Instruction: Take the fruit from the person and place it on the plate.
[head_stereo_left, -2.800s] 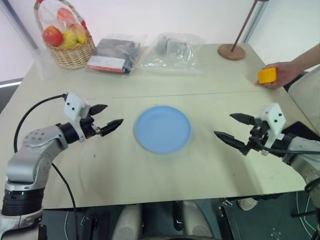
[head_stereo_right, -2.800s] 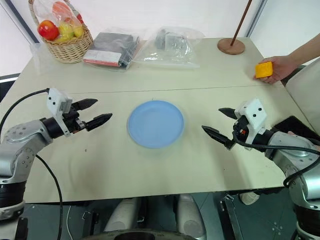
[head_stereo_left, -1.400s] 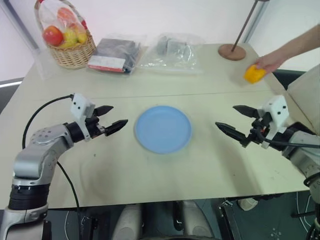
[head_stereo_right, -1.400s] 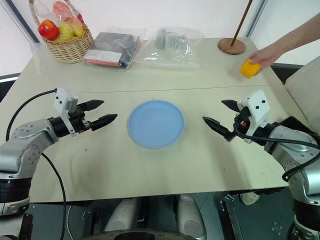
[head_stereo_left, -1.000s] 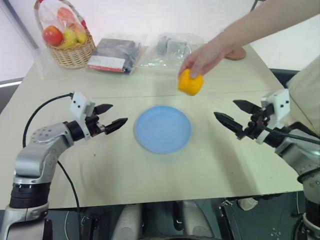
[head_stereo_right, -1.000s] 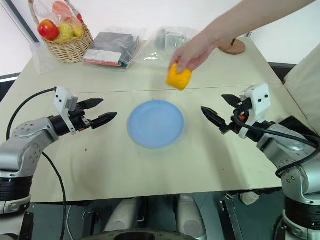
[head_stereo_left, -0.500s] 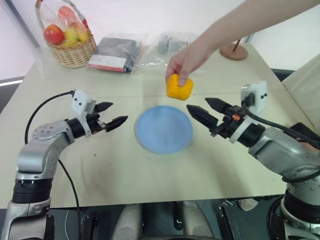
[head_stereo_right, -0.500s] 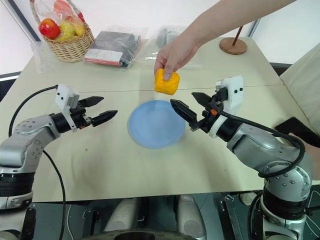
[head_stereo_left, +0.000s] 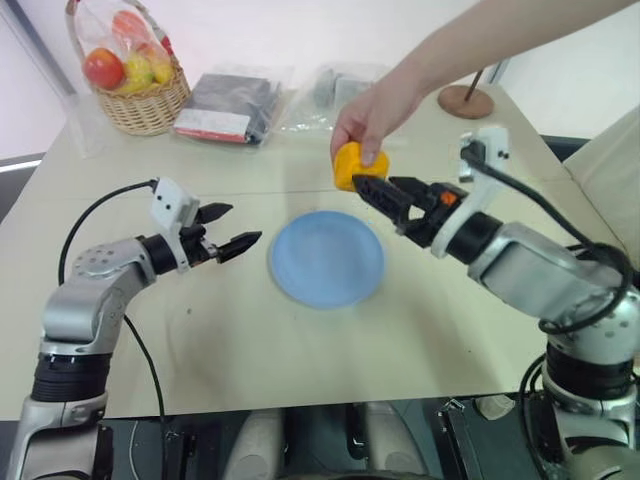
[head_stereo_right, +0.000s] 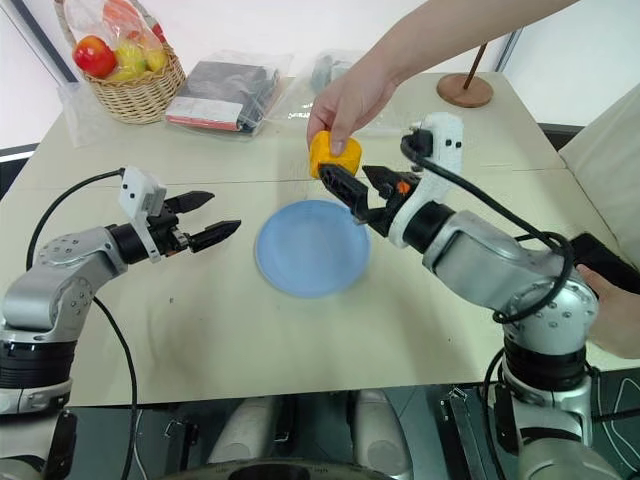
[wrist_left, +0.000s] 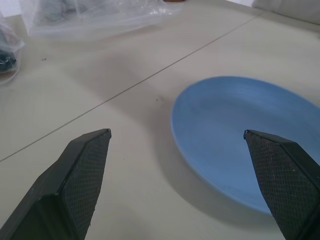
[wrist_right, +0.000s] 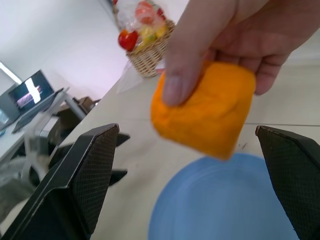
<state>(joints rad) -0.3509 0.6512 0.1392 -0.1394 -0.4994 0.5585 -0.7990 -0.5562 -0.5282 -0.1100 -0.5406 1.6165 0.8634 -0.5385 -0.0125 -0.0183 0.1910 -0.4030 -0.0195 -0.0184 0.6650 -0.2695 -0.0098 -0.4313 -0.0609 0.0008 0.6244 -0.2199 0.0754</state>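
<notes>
Head views. The person's hand (head_stereo_left: 372, 115) held the fruit (head_stereo_left: 350, 165) from above, in the air just beyond the far rim of the plate (head_stereo_left: 327, 258). The right gripper (head_stereo_right: 352, 192) reached in from the plate's right side, its fingers spread wide and empty, the tips level with the fruit; one tip appeared to meet the fruit's lower edge, though actual contact could not be confirmed from here. The left gripper (head_stereo_left: 230, 228) hovered off the plate's left edge, also parted and empty, and well apart from the fruit. The right arm was therefore much the nearer one for the handover.

Left wrist view. The two parted fingertips (wrist_left: 85, 165) framed the near rim of the plate (wrist_left: 240, 130), which lay bare on the table (wrist_left: 75, 95).

Right wrist view. The fruit (wrist_right: 202, 115) sat straight ahead between the two spread fingers (wrist_right: 90, 165), above the plate (wrist_right: 225, 205), with the person's thumb and fingers (wrist_right: 215, 45) wrapped over its upper half. The fruit was blocky, with no marked long axis; its lower half looked free for a grasp.
</notes>
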